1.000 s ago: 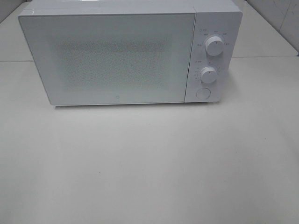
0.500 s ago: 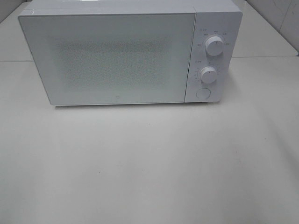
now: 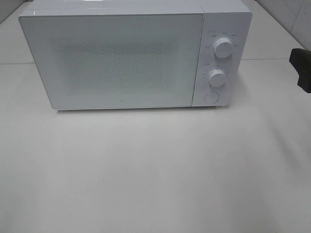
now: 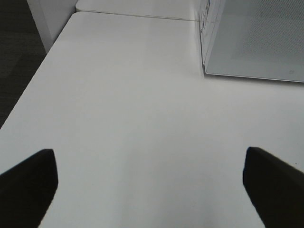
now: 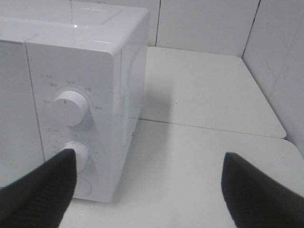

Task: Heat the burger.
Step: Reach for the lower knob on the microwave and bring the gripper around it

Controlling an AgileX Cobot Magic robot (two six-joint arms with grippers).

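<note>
The burger is out of view in every frame. A white microwave (image 3: 116, 58) stands at the back of the table with its door shut, and its frosted window hides the inside. My left gripper (image 4: 152, 190) is open over bare tabletop, with the microwave's lower left corner (image 4: 256, 42) ahead of it. My right gripper (image 5: 149, 190) is open and empty, hovering to the right of the microwave's control panel (image 5: 71, 95). A dark part of my right arm (image 3: 302, 68) shows at the right edge of the exterior view.
The panel carries an upper knob (image 3: 223, 48), a lower knob (image 3: 217, 77) and a round button (image 3: 210, 97). The white table (image 3: 155, 170) stretches in front. A tiled wall (image 5: 209, 23) rises behind, and the table's left edge (image 4: 28, 90) drops to dark floor.
A dark part of my right arm has come into the exterior view at the right edge. The microwave has not moved.
</note>
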